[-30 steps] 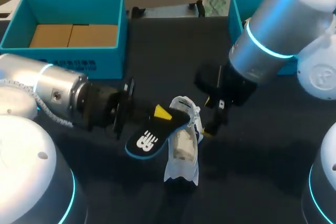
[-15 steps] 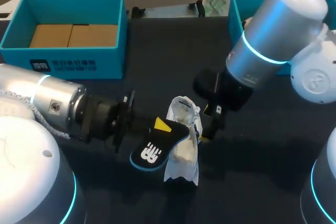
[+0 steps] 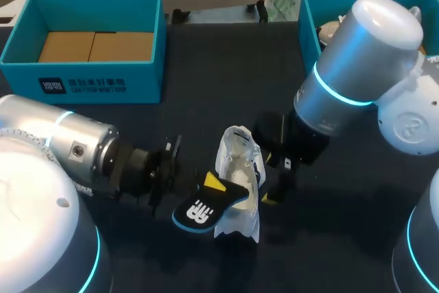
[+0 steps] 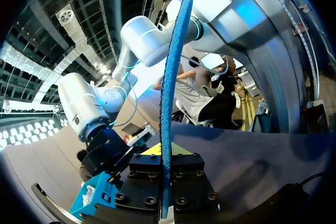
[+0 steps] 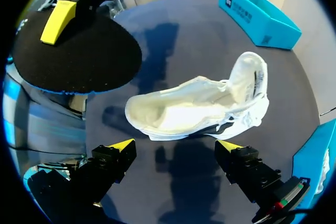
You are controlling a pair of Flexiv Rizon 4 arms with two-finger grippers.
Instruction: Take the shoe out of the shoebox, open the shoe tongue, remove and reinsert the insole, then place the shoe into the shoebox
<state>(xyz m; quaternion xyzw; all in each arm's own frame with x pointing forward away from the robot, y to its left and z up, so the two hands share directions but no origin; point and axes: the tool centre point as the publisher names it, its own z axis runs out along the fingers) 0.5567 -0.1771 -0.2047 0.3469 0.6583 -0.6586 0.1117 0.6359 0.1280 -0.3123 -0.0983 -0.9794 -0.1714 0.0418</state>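
Head view shows my left claw (image 3: 213,183) clamped on the insole (image 3: 200,211), by the shoe (image 3: 237,162). My right claw (image 5: 176,148) hangs over the shoe, fingers apart.

Shoe (image 5: 199,111): you find it lying on the table (image 3: 206,66), just ahead of your right gripper (image 5: 176,145), outside its parted jaws.
Insole (image 4: 170,77): it stands edge-on, pinched between your left gripper (image 4: 163,153) jaws, reaching out ahead of them beside the shoe.
Shoebox (image 3: 96,77): it sits well apart from both jaws.
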